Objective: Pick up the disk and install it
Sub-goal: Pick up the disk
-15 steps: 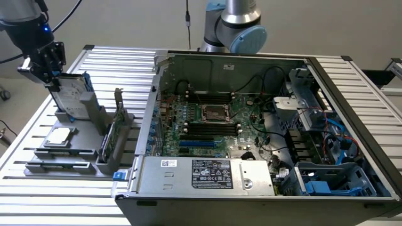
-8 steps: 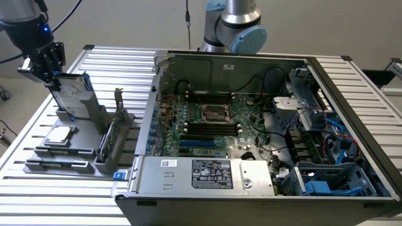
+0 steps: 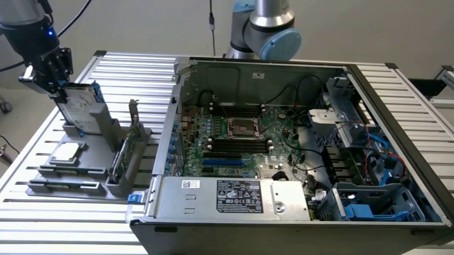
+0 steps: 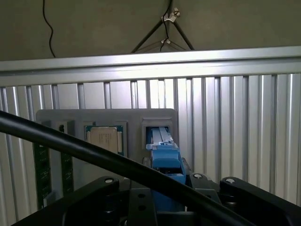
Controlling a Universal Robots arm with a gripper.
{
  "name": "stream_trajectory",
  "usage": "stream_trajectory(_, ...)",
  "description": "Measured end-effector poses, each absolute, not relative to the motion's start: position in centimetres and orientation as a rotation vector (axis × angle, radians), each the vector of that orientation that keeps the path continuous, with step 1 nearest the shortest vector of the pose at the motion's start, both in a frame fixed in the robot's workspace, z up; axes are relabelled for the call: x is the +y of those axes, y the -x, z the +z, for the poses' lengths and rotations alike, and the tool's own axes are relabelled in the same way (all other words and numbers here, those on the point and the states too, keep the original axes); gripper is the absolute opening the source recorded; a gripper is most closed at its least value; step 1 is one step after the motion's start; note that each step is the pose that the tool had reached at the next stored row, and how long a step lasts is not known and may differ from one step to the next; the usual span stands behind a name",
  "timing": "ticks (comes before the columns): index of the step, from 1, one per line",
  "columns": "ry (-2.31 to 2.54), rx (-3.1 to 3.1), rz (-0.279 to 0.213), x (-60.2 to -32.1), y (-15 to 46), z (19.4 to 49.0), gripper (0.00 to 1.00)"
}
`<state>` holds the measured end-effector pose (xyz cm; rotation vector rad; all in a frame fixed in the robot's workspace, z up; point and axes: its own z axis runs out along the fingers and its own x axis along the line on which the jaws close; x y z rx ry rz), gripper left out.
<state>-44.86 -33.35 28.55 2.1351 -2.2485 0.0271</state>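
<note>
The disk [image 3: 80, 106] stands upright in a grey holder [image 3: 99, 127], its top edge right at the tool [image 3: 58, 87]; the tool grips it.

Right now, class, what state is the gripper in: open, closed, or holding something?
Gripper: at the top edge of the disk, which stands upright in the grey holder; it is closed on it, holding it.
</note>
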Motion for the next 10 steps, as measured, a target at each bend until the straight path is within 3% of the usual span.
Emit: stream_trajectory(10, -2.135, -2.249, 0.027, -33.35, 44.87, 28.54, 0.33)
